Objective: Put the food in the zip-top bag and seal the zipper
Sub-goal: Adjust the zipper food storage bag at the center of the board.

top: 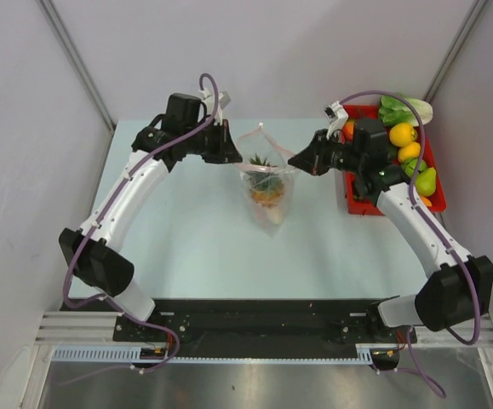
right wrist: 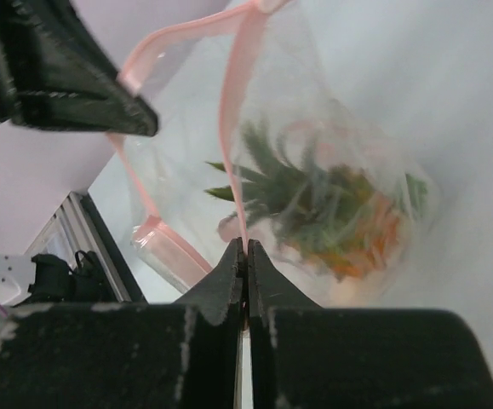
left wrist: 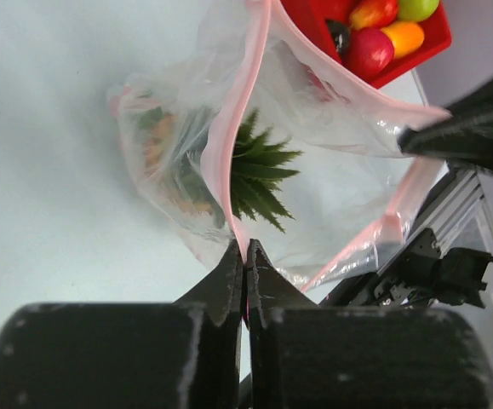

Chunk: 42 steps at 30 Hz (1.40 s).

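The clear zip-top bag [top: 267,194] hangs over the middle of the table, stretched between both grippers. Inside it sits food: a dark spiky-leaved piece [left wrist: 261,175] over orange pieces [right wrist: 348,247]. My left gripper [left wrist: 246,247] is shut on the pink zipper [left wrist: 229,128] at the bag's left mouth edge [top: 239,156]. My right gripper [right wrist: 246,244] is shut on the zipper [right wrist: 233,111] at the opposite edge [top: 294,159]. The mouth gapes open between them. More food [top: 404,135], yellow, green and orange, lies in the tray.
A red rectangular tray [top: 354,204] stands at the table's right side, just behind my right arm, with red and orange fruits [left wrist: 369,51] in it. Grey walls close in the table at the back and both sides.
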Available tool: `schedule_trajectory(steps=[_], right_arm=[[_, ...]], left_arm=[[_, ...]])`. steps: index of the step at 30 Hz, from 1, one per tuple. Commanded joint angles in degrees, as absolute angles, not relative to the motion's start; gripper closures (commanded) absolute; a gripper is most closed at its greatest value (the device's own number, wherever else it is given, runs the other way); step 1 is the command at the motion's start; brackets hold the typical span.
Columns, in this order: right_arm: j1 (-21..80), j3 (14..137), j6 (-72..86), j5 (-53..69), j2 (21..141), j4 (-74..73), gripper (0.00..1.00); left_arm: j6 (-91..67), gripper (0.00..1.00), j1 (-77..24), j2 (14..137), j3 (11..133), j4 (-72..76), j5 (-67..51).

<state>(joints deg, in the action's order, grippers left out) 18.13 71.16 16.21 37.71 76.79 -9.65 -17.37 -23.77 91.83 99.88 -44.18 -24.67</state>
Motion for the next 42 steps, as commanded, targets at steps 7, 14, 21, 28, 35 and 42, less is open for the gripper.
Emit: schedule_trajectory(steps=[7,14,21,28,35,42], right_arm=[[14.1,72.6,18.1,35.2,78.7,-10.6,1.0],[14.3,72.7,18.8,35.2,79.1,-9.7,1.0],[14.2,72.8,22.1,34.5,77.8,-7.1,1.0],[14.4,72.7,22.6,33.9,79.9,-9.0,1.0],[10.4,72.7,21.3,31.6,81.7,-10.3,0.98],[7.9,72.7,19.0,32.5,78.7,-10.5,0.42]], left_arm=[[-16.1,0.51,-23.1,96.7,105.8,-45.9,-24.4],[-17.7,0.48,-23.1,102.3,112.2,-45.1,-23.6],[-14.0,1.0,-23.0,101.2,118.9,-49.2,-34.8],[-12.1,1.0,-24.3,101.8,123.9,-57.7,-37.4],[-16.1,1.0,-24.3,107.1,122.8,-54.1,-37.1],[-17.7,1.0,-24.3,109.2,124.2,-49.4,-35.4]])
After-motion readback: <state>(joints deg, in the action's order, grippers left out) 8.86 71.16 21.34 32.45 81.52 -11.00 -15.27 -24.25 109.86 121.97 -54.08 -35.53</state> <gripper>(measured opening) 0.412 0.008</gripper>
